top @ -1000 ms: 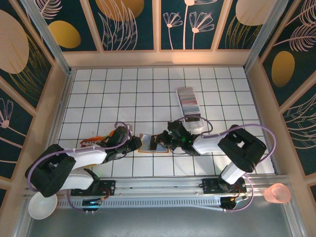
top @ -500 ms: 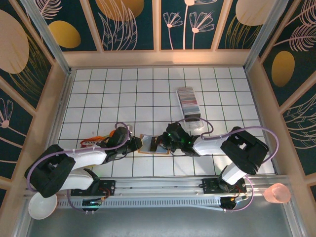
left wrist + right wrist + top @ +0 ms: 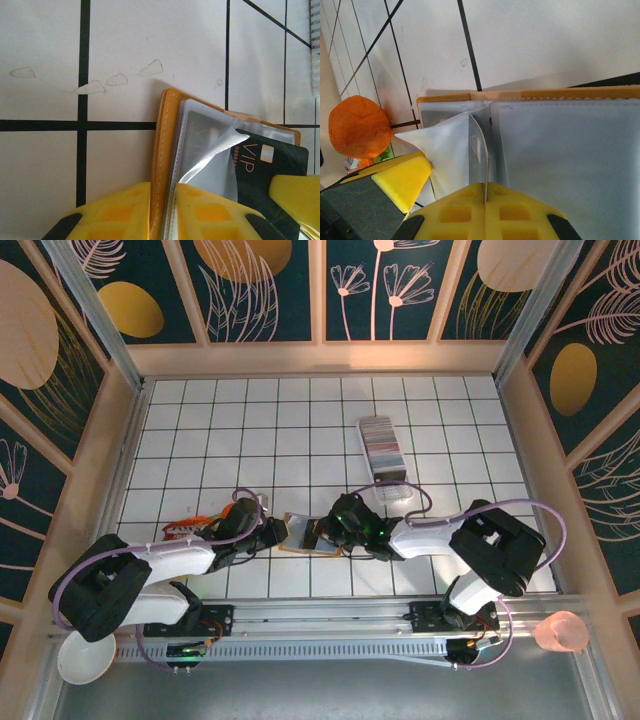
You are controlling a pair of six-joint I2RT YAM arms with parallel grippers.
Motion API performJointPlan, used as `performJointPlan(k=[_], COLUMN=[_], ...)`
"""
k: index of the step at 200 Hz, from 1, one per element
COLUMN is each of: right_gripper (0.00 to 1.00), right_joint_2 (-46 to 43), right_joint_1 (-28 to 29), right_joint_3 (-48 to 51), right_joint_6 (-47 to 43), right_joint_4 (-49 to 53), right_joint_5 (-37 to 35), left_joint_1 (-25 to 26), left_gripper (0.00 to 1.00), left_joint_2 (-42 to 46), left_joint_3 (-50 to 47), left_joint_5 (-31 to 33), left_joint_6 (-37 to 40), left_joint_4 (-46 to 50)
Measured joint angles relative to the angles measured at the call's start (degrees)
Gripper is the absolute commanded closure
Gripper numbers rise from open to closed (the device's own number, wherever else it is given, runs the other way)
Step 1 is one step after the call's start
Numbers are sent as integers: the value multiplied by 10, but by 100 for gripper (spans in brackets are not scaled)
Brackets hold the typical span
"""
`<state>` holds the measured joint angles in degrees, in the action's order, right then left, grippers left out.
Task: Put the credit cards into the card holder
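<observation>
On the left, the left gripper is pinching the near-left edge of the card holder. In its own wrist view its yellow fingers are clamping on either side of the tan stitched leather edge. Judging from that hold, it is pinning the card holder open on the white tiled table so that it is not sliding while a card is being pushed in. Just right of that edge, the card holder is lying open with its pale inside facing up, and a clear plastic sleeve is curling upward, leaving a pocket mouth gaping. A black credit card lettered VIP is angling toward that pocket from the right, its leading corner lying under the lifted sleeve, though how deep it is sitting is hard to tell. Further right, the right gripper is gripping the card's trailing edge. In the right wrist view its fingers are pressing together on the card, seen edge-on as a thin blade, probably so that it is meeting the slot squarely. I judge the insertion to be under way, not finished. Farther right and toward the back, a row of credit cards is standing on edge in a long clear tray, well apart from the card holder.
</observation>
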<state>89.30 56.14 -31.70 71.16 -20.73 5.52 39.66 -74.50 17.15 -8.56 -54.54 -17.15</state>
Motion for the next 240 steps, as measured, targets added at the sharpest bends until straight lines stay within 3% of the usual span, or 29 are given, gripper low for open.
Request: performJointPlan(k=[77, 179, 240], right_gripper=[100, 100, 100], right_joint_2=[20, -5, -5], right_joint_1=[3, 23, 32], right_joint_3=[0, -28, -26], right_joint_6=[19, 10, 10], right_joint_4=[-43, 72, 62], right_joint_5=[10, -27, -39], left_joint_1=[5, 10, 11], left_gripper=[71, 78, 78], left_joint_2=[0, 16, 13], left_joint_3=[-1, -13, -14], left_joint_5=[5, 13, 14], left_joint_6=[2, 2, 2], left_joint_4=[2, 6, 0])
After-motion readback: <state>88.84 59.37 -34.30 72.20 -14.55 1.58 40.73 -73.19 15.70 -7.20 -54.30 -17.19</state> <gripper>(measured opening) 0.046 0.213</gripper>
